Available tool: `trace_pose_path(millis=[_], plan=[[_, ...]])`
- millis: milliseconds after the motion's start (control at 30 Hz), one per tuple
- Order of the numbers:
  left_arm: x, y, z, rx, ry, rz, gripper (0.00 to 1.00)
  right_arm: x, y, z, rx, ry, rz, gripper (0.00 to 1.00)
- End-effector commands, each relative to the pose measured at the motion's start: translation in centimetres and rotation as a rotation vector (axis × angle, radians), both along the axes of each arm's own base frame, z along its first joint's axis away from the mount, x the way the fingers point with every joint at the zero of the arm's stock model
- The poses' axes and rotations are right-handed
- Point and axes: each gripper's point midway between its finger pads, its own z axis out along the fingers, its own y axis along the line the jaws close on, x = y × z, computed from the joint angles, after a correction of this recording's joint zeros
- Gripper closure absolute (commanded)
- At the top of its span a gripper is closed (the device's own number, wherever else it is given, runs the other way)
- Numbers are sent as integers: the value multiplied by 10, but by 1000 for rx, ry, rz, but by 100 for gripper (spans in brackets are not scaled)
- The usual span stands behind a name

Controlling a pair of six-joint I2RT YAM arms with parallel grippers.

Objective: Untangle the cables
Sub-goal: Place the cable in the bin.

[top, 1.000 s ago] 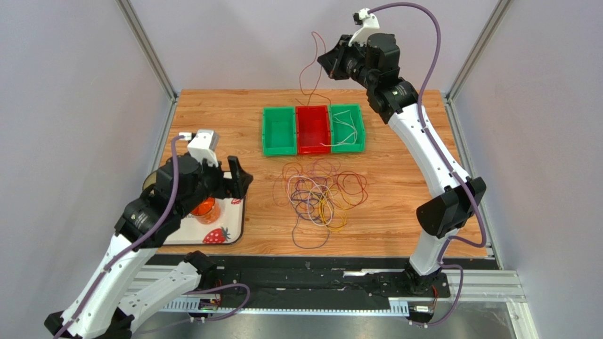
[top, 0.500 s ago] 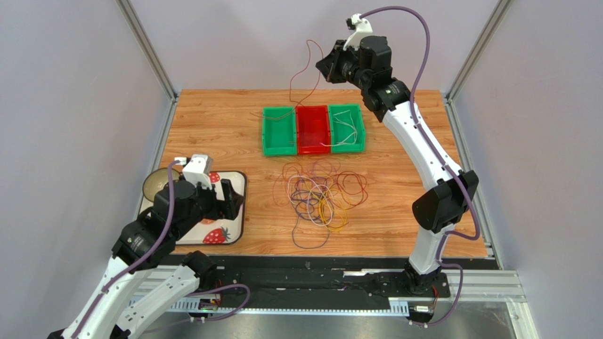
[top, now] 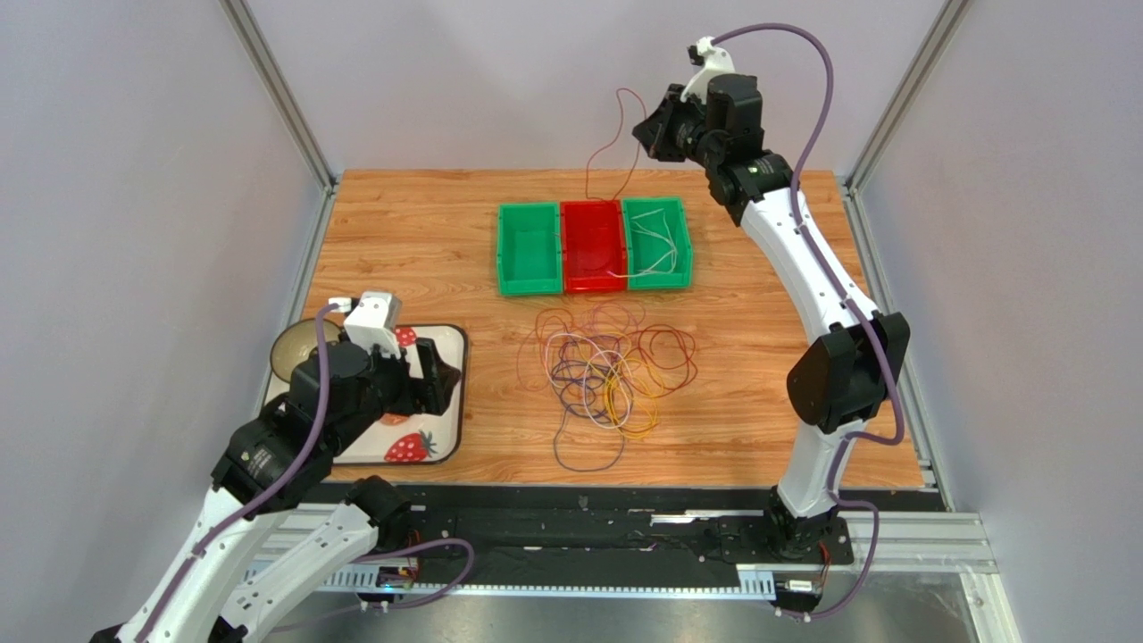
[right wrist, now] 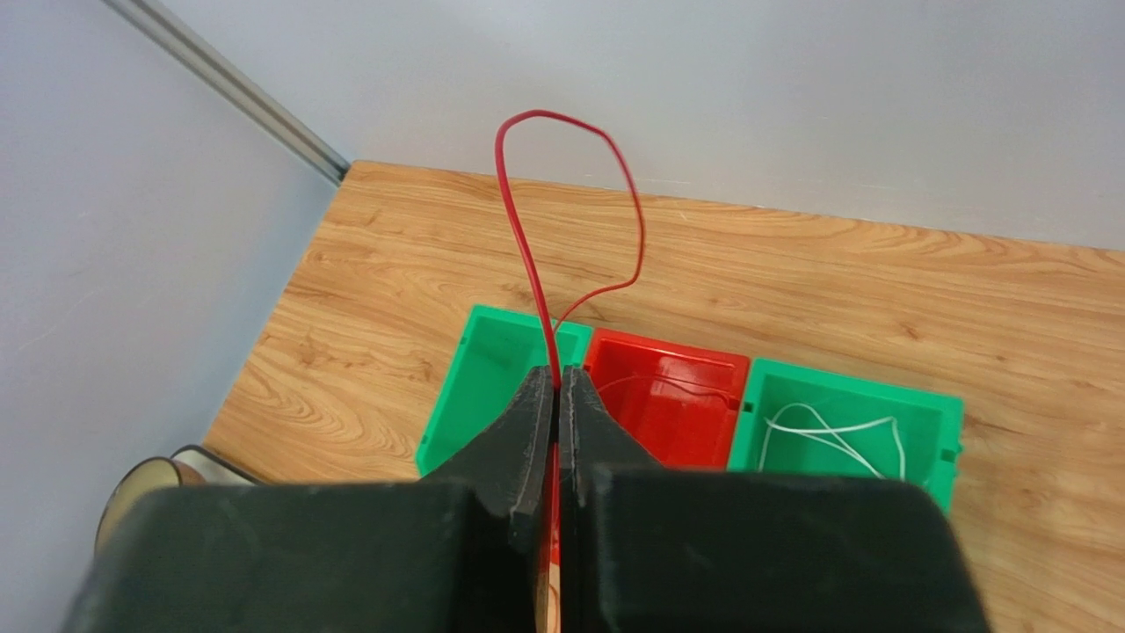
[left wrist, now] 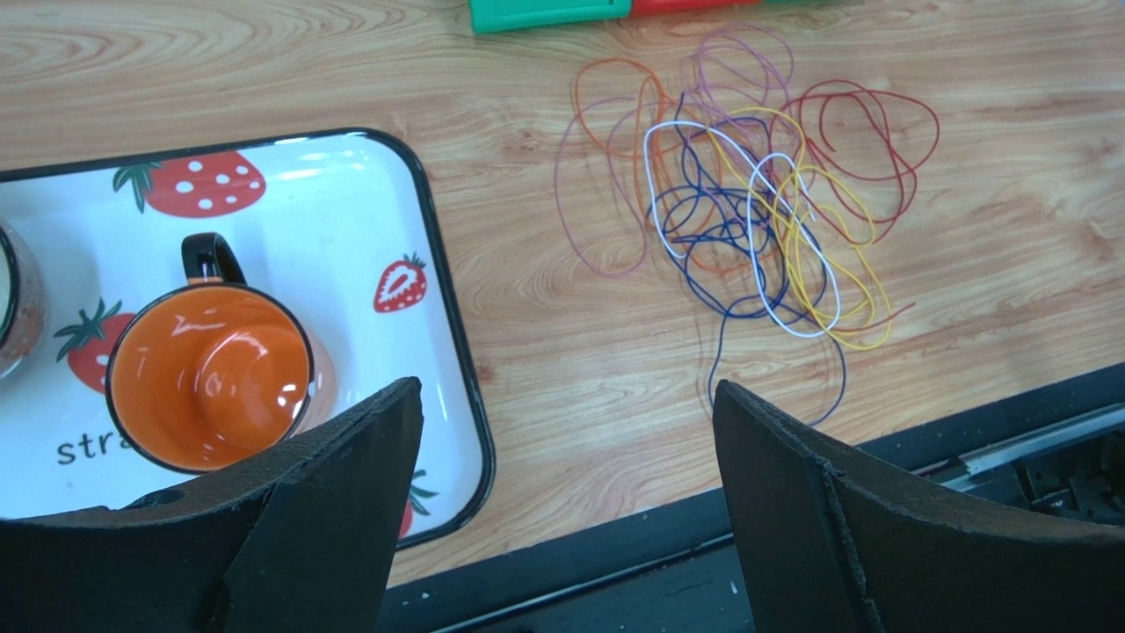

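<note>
The right claw is raised high over the far edge of the light wooden counter, behind the row of bins, its two black fingers pressed together on a thin red cable. From the pinch the red cable rises in a narrow loop and curves back down towards the bins; whether its free end touches anything cannot be told

The tangle of thin looped cables in dark purple, yellow, white and reddish-orange lies flat on the middle of the counter, on the near side of the bins and apart from them. In the left wrist view the tangle sits to the right of the tray with bare wood between them, and one dark purple strand trails towards the near edge

Three small rectangular plastic bins stand touching side by side: a green bin on the left, a red bin in the middle and a second green bin on the right. A thin white cable lies curled in the right-hand green bin

The left claw hangs well above the white strawberry-print tray with a dark rim at the counter's near left, its fingers spread wide and gripping nothing. An orange mug with a black handle stands on the tray
</note>
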Motion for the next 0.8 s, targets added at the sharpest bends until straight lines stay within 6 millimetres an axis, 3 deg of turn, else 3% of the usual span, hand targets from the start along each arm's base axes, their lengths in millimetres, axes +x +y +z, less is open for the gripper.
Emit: trace_pose_path(millis=[0, 333, 600, 767], plan=[[5, -5, 5, -1, -14, -13, 12, 11, -4, 4, 40, -26, 14, 100], [6, -5, 4, 2, -11, -11, 12, 22, -2, -24, 10, 3, 27, 100], [7, -5, 4, 3, -13, -11, 13, 26, -37, -31, -29, 24, -29, 100], [6, -5, 4, 3, -11, -11, 14, 25, -58, -47, -94, 40, -117, 100]])
